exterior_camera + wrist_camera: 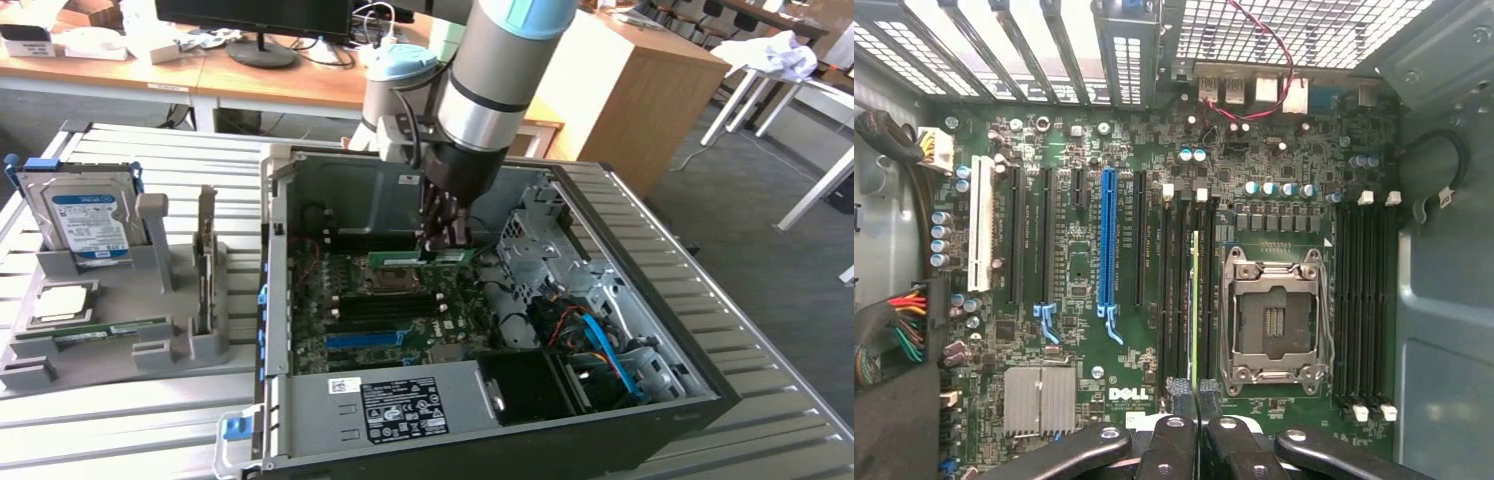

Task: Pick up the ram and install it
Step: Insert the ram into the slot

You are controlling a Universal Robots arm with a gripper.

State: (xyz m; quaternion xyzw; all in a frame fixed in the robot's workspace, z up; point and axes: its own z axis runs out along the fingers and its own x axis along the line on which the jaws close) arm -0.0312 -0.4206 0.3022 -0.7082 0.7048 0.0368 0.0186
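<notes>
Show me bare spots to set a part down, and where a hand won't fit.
Bare table borders the grey holder on its near and far sides, beside the case. Inside the case it is crowded: the gripper, shut on the ram, fills the motherboard's middle, with cables toward the exterior view's right.

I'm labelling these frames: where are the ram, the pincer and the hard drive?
ram (1195,300), wrist view, on its green upper edge.
pincer (1193,388), wrist view, midway between its fingertips.
hard drive (83,215), exterior view, on its label.
</notes>
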